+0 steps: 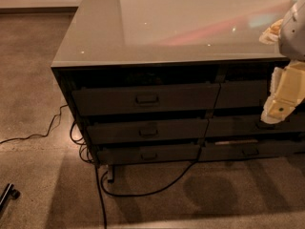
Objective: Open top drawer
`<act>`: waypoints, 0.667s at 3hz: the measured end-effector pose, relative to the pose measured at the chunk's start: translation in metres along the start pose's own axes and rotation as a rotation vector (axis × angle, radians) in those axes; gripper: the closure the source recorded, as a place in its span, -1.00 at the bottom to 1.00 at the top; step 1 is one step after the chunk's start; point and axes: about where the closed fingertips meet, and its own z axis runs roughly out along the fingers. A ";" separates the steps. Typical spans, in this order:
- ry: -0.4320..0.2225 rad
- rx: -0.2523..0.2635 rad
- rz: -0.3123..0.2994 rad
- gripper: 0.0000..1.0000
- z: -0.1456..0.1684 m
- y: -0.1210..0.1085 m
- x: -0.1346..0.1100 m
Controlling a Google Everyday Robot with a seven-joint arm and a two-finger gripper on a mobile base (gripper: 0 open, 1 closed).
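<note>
Top drawer (107, 100) looks untouched, so I'd call this the approach step. Starting at the gripper (279, 106): it's the cream-coloured thing hanging at the far right of the camera view, in front of the right-hand column of drawer fronts and just under the worktop (190, 23) edge. It's spread wide open, and it doesn't seem to be holding anything.

The target is the wide dark grey front at the top of the left column, right below the worktop lip, with its small pull (147, 99) in the centre. It looks closed or barely ajar, honestly hard to say. The gripper is well apart from that pull, so my guess is the next move means swinging left across the cabinet, lining up with the pull, hooking it and drawing straight out.

Watch-outs: the two slimmer drawers (147, 131) below have near-identical pulls, so it'd be easy to go for the wrong one. Black cables (143, 192) loop over the floor right in front of the cabinet, which could snag the base. There's also a small dark object (8, 194) at bottom left, out of the way.
</note>
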 end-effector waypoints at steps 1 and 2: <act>0.000 0.000 0.000 -1.00 0.000 0.000 0.000; -0.028 0.001 -0.011 -1.00 0.004 0.007 -0.002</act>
